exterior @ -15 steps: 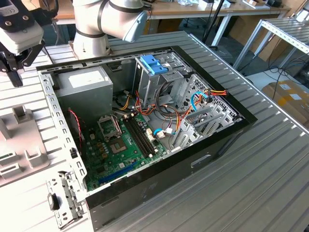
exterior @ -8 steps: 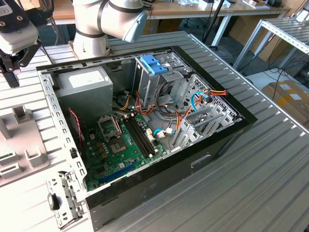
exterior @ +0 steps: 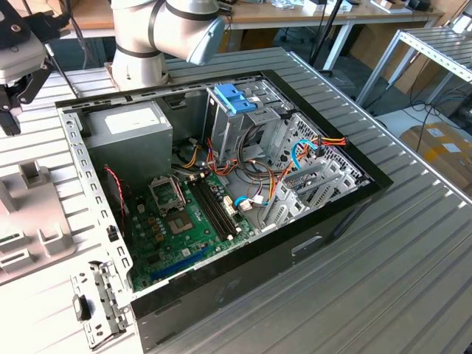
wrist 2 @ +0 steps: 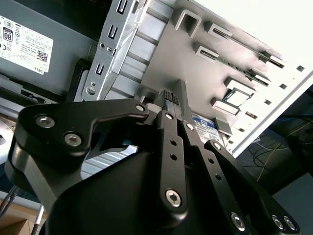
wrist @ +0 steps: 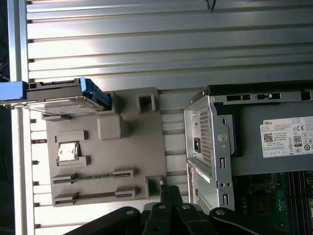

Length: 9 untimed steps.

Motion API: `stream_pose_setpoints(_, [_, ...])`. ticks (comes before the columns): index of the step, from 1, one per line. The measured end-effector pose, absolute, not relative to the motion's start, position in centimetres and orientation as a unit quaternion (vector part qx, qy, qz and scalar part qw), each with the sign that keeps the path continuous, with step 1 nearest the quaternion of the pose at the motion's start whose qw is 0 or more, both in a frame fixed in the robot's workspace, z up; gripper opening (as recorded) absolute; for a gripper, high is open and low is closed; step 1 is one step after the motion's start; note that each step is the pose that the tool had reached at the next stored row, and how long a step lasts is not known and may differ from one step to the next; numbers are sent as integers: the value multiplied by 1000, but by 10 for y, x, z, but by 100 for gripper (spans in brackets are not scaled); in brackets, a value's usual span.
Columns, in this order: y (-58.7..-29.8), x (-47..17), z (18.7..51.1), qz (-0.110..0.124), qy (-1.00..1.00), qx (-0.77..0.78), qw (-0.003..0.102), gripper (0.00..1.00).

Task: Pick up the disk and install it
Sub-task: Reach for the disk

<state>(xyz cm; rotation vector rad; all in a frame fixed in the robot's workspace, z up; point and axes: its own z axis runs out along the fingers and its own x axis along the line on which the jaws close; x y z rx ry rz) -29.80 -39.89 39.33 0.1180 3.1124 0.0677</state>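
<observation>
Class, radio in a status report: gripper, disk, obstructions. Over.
Gripper shut, empty, over grey tray. Disk at tray's corner, ungripped. Raised tray blocks between.

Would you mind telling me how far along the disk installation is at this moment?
Nothing looks done yet. The disk lies on the grey tray beside the open computer case. The tool hangs over the tray, shut and holding nothing. Picking up and installing are both left.

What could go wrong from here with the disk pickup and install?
The gripper is shut and apart from the disk, which sits at one end of the grey tray; arriving shut, it might knock the disk off. Loose cables crowd the case around the drive cage, so the disk may snag going in.
</observation>
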Motion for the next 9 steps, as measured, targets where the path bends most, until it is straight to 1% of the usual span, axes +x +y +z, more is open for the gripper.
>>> stream_pose_setpoints(9, [-399, -306, 393, 22, 999, 38, 13, 11])
